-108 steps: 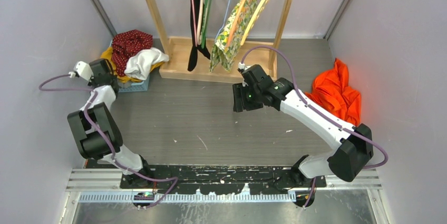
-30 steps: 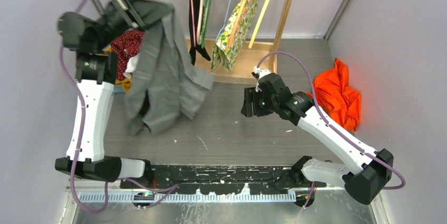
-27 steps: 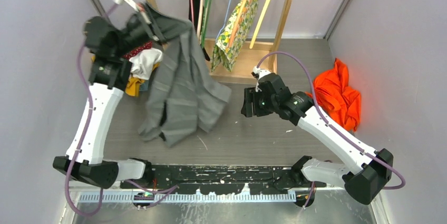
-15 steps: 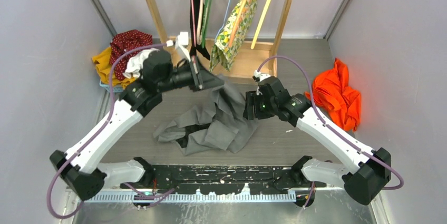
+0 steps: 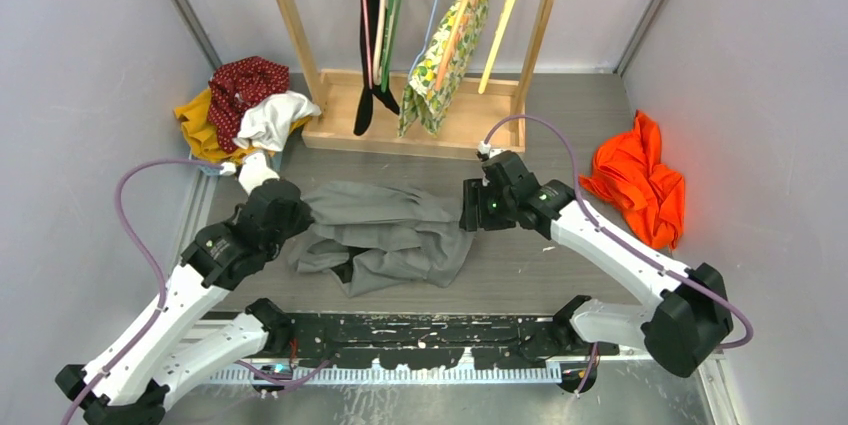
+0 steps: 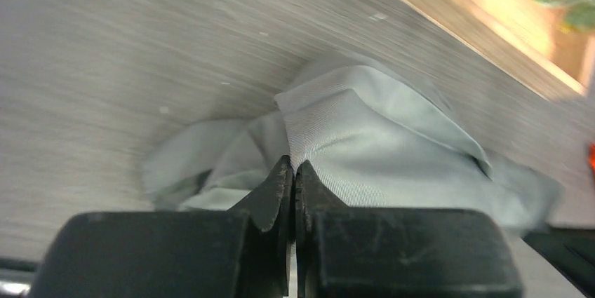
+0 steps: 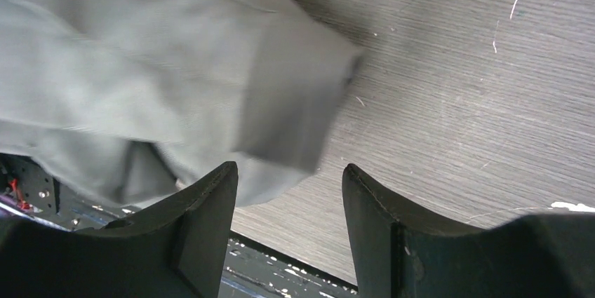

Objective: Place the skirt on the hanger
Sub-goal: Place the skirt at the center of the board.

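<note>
Across the middle of the grey wood-grain worktop [image 5: 390, 170], between the two arms: finding the grey fabric skirt [image 5: 385, 230] lying crumpled in a loose heap, touching no hanger. Noting the left gripper [image 5: 288, 213] raised at the garment's left edge, with jaws pressed together and, going by the left wrist view, appearing to be pinching a thin fold of cloth right at their tips. Noting the right gripper [image 5: 472, 207] hovering just above the heap's right edge, with jaws standing well apart and gripping nothing. Seeing, in the right wrist view, a folded hem and bare worktop lying beneath the gap.

At the far edge: recording a wooden garment rack [image 5: 290, 25] and, hanging on it, a yellow plastic hanger [image 5: 503, 10], seemingly bare, though not being certain from this angle. Also logging a bright orange cloth [image 5: 635, 180] well to the right and a pile of red, white and yellow clothes [image 5: 245, 105] at the far left, both lying apart from the skirt.

Assessing the step in hand as laying out and sorting the skirt on the worktop, with hanging not yet begun. Judging the next move as calling for lowering the right gripper and closing it on the near edge of the cloth, then pulling the fabric taut between both arms to find the waistband before reaching for a hanger. Flagging the risk of catching several layers at once.
</note>
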`<state>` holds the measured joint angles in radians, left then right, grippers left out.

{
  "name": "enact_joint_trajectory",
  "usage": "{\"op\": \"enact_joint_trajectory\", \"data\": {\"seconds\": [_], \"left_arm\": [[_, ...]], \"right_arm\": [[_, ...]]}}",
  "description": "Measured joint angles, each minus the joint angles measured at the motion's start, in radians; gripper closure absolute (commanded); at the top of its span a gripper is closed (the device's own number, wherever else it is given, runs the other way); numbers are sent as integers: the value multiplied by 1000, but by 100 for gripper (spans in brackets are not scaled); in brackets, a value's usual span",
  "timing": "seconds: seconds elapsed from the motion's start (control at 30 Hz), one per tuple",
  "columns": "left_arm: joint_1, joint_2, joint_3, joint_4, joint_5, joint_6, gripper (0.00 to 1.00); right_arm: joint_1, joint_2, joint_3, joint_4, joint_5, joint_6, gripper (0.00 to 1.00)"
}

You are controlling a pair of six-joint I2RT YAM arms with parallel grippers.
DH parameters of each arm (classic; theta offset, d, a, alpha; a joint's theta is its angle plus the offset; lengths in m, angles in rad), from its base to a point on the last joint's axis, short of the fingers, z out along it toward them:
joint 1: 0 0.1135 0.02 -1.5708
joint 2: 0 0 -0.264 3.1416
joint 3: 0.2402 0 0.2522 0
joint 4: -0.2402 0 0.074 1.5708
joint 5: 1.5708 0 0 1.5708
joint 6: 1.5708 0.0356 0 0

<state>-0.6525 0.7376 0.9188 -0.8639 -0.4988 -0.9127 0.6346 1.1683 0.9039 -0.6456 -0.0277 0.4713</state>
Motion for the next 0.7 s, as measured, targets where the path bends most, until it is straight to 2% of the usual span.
{"op": "enact_joint_trajectory", "data": {"seconds": [0.13, 0.3, 0.37, 0.47, 0.57, 0.7], "left_arm": [[7, -8, -25, -101, -164, -52, 86], [65, 23, -63, -180, -245, -108, 77], [95, 29, -106, -181, -235, -113, 72], [116, 35, -154, -164, -183, -97, 73], [115, 45, -159, -106, -66, -49, 75], [13, 92, -67, -69, 10, -11, 75]], "right_arm": [[-7, 43, -27, 35, 3, 18, 34], [-30, 57, -40, 102, 0, 38, 33], [-39, 65, -44, 151, -10, 48, 33], [-49, 90, -65, 239, -42, 67, 35], [-54, 152, -66, 279, -60, 86, 34], [-60, 157, -90, 274, -40, 97, 30]]}}
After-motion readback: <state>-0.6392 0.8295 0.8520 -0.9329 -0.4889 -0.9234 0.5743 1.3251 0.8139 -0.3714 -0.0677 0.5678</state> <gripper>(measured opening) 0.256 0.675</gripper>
